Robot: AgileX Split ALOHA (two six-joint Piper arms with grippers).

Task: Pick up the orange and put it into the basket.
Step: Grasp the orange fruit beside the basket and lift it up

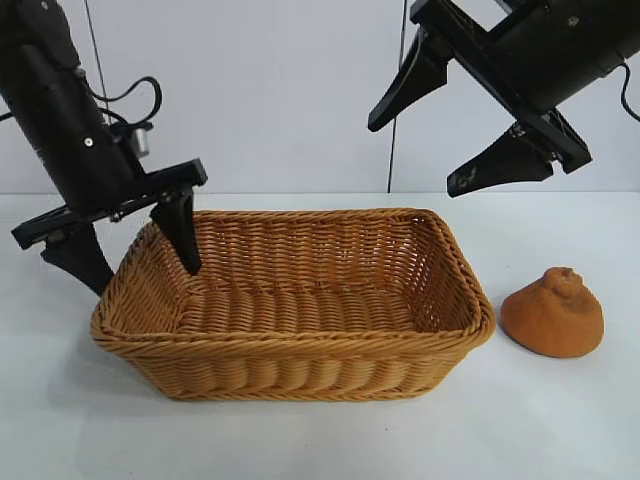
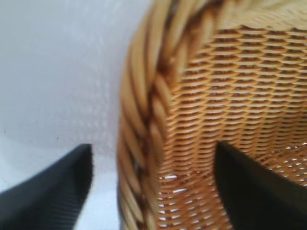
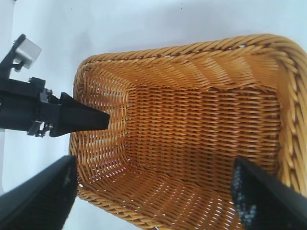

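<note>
Both sets of jaws are spread wide, and neither holds anything. The left gripper [image 1: 130,245] sits low over the left end of the basket [image 1: 300,345], with one finger inside the wall and one finger outside it. The right gripper [image 1: 455,140] hangs high in the air above the right end of the basket.

The orange [image 1: 553,312] sits on the white table [image 1: 560,420], just beside the right end of the basket, not touching it. It is a dull orange-brown lump, round at the bottom with a bumpy, puckered top. No words or labels can be read on anything.
</note>
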